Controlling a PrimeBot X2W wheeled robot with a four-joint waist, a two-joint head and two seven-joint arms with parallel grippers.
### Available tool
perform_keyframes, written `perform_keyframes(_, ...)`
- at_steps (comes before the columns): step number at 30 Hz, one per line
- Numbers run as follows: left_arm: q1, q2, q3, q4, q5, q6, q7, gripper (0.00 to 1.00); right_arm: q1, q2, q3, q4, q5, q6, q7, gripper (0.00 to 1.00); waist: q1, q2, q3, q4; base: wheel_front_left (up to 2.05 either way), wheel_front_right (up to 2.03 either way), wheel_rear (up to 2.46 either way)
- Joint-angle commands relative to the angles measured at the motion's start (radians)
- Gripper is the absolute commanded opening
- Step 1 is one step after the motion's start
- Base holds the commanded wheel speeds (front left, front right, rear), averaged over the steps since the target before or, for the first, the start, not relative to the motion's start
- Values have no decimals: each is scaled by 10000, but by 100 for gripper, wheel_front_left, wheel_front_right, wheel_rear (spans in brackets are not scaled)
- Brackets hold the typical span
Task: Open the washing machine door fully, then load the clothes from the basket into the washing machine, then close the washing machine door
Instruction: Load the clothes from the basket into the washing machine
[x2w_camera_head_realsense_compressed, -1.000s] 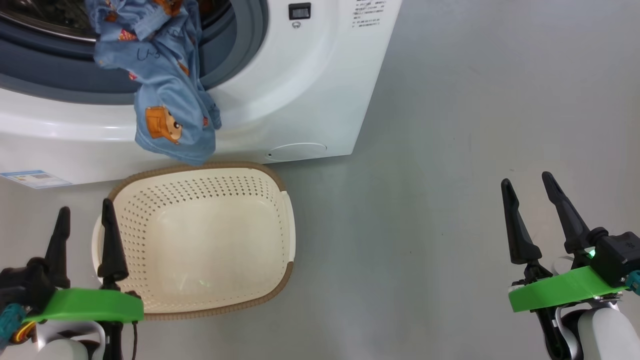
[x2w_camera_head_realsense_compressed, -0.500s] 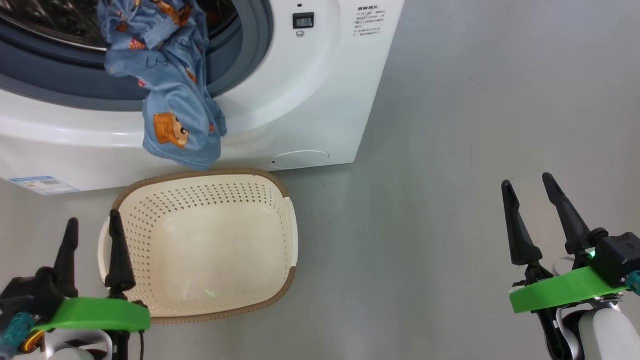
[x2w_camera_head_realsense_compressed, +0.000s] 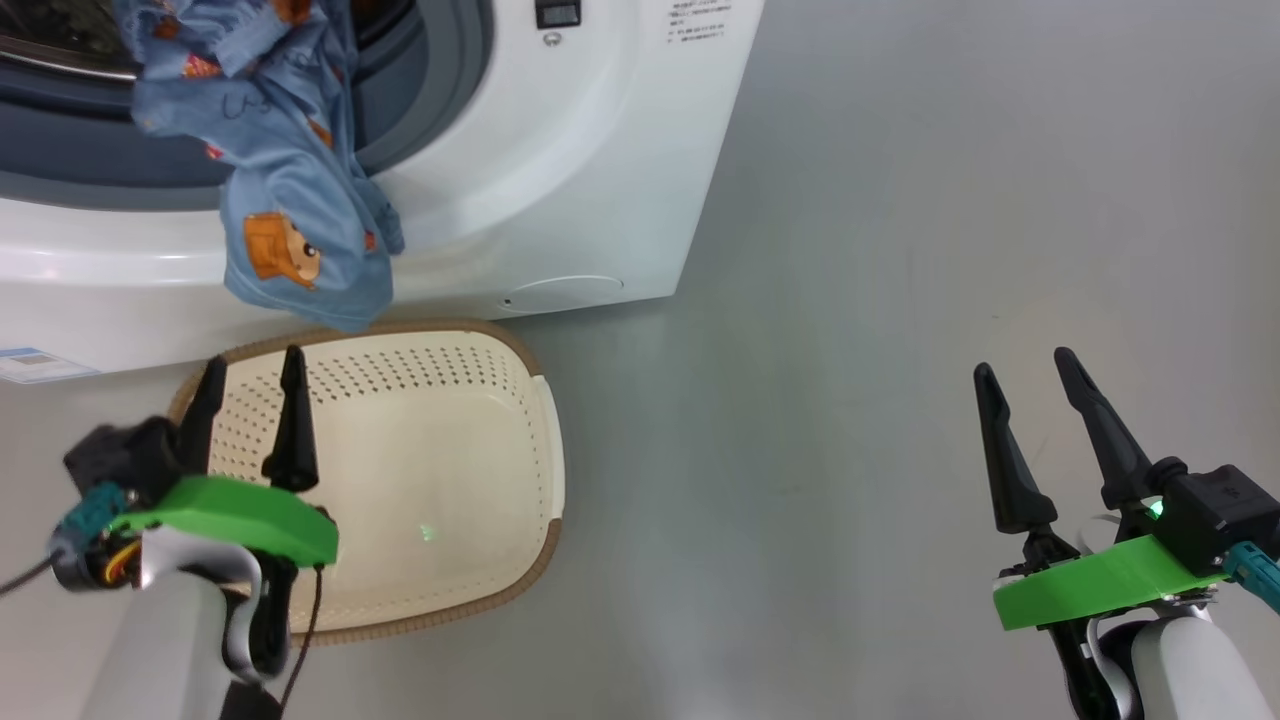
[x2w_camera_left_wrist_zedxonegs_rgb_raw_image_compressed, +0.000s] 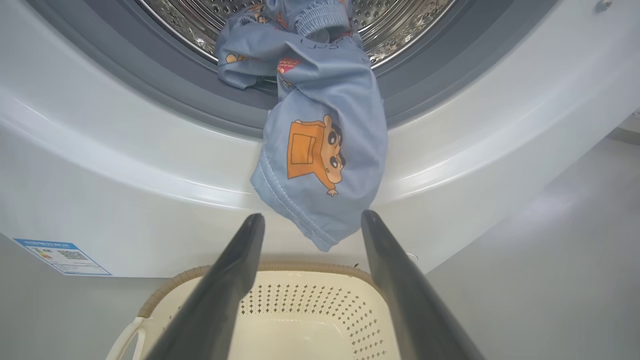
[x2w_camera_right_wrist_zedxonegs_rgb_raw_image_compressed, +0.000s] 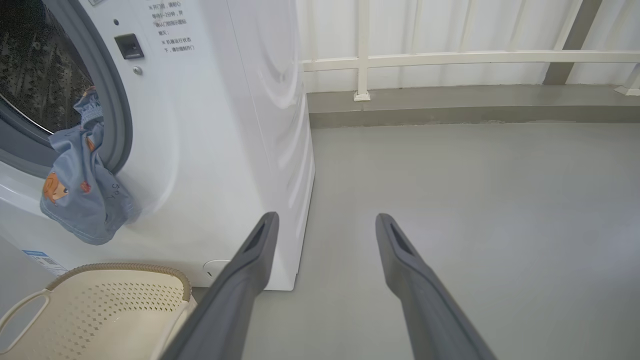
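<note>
Blue clothes (x2w_camera_left_wrist_zedxonegs_rgb_raw_image_compressed: 325, 150) hang just beyond the left gripper (x2w_camera_left_wrist_zedxonegs_rgb_raw_image_compressed: 312, 216).

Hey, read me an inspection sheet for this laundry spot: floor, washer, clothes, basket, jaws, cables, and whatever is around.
Surface: grey floor, even.
Job's things: clothes hang half out of the washer drum mouth, down its front; basket below, empty.
Clutter: nothing seen.
Grippers: left gripper over the basket, jaws open, empty; right gripper above the floor, jaws open, empty.
Cables: thin dark cable hangs at the left wrist.
Surroundings: white railing beyond the washer.
</note>
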Motion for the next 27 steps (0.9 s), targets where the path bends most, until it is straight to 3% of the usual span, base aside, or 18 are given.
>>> perform_keyframes(1, -608, 554, -35, 224, -136, -25, -55, 100, -115, 46, 330, -222, -46, 12, -49, 100, 0, 0, 201, -138, 0, 0, 0)
perform_keyframes(11, -2465, 1186, -936, 1679, -384, -25, -55, 100, -433, 178, 425, -255, -44, 12, -49, 100, 0, 0, 759, -437, 0, 0, 0)
perform_keyframes(27, -4490, 1198, -1812, 3155, -1221, -25, -55, 100, -828, 335, 603, -299, -74, 12, -49, 100, 0, 0, 1417, -728, 0, 0, 0)
